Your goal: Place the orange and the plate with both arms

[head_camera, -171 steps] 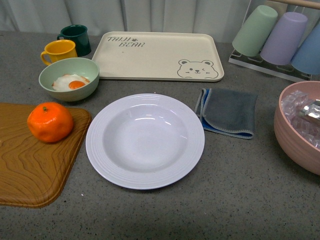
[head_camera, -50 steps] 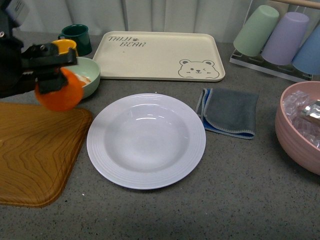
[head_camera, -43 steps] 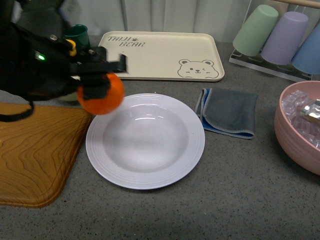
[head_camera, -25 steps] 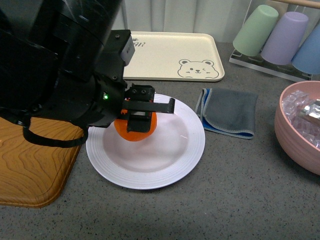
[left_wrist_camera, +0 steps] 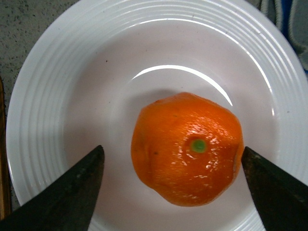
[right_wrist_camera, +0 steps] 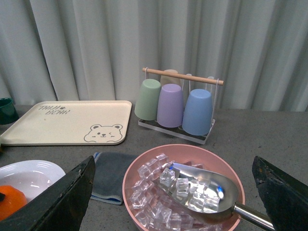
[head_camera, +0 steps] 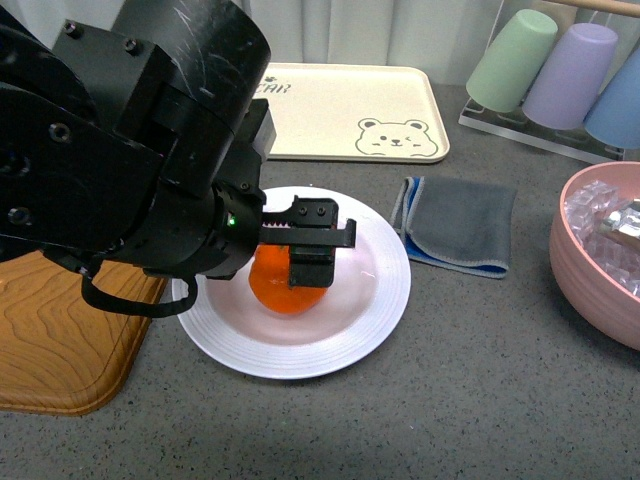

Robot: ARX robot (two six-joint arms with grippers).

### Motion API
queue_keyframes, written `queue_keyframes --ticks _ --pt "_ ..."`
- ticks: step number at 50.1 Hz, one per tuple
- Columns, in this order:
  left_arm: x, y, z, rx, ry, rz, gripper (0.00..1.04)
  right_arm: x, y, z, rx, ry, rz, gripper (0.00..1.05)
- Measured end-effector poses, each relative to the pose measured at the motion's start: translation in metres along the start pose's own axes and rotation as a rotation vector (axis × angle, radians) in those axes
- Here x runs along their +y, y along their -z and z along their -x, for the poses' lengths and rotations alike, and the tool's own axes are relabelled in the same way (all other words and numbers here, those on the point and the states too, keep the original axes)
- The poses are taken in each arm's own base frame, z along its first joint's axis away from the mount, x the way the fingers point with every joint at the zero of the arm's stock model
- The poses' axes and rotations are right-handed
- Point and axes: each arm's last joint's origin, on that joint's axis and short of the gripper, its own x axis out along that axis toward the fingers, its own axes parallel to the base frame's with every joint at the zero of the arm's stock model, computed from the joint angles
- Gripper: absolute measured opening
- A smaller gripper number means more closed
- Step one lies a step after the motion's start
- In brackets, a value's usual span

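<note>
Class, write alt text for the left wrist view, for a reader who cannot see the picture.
An orange rests in the well of a white plate, its green stem dot facing the camera. The left gripper is open, with one of its dark fingers on each side of the fruit.

glossy white plate [left_wrist_camera: 43, 96]; lumpy, shiny orange [left_wrist_camera: 187, 149]

You've got the orange [left_wrist_camera: 187, 149] sitting in the well of the plate [left_wrist_camera: 43, 110], approx. centre, green stem dot facing up, skin bright and glossy w/ slight lumps. Plate's round, white, deep, glossy, wide ribbed rim, lying flat, right way up.
</note>
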Motion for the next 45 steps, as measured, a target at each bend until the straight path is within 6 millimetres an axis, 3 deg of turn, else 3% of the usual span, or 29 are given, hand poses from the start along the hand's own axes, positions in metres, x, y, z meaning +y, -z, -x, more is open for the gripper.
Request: queue_keyframes --ticks 4,10,15,16,18,22,30,32,45 --pt "0.003 -0.007 0.012 -0.040 0.006 0.023 0.99 0.000 0.000 0.000 0.000 0.000 0.000 0.95" --pt "0.009 -0.017 0.035 -0.171 -0.014 0.051 0.97 0.000 0.000 0.000 0.000 0.000 0.000 0.95" --pt "0.033 -0.001 0.052 -0.614 -0.201 -0.006 0.75 0.000 0.000 0.000 0.000 0.000 0.000 0.95" --pt "0.047 0.009 0.070 -0.741 -0.219 -0.022 0.64 0.000 0.000 0.000 0.000 0.001 0.000 0.95" --pt "0.058 0.011 0.091 -0.844 -0.224 -0.020 0.54 0.000 0.000 0.000 0.001 0.001 0.000 0.95" --pt "0.069 0.018 0.114 -0.890 -0.225 -0.033 0.37 0.000 0.000 0.000 0.000 0.000 0.000 0.95" --pt "0.085 0.038 0.134 -0.838 -0.235 -0.053 0.09 0.000 0.000 0.000 0.000 0.000 0.000 0.95" --pt "0.087 0.040 0.140 -0.844 -0.234 -0.052 0.03 0.000 0.000 0.000 0.000 0.000 0.000 0.95" --pt "0.099 0.061 0.166 -0.861 -0.239 -0.056 0.04 0.000 0.000 0.000 0.000 0.000 0.000 0.95"
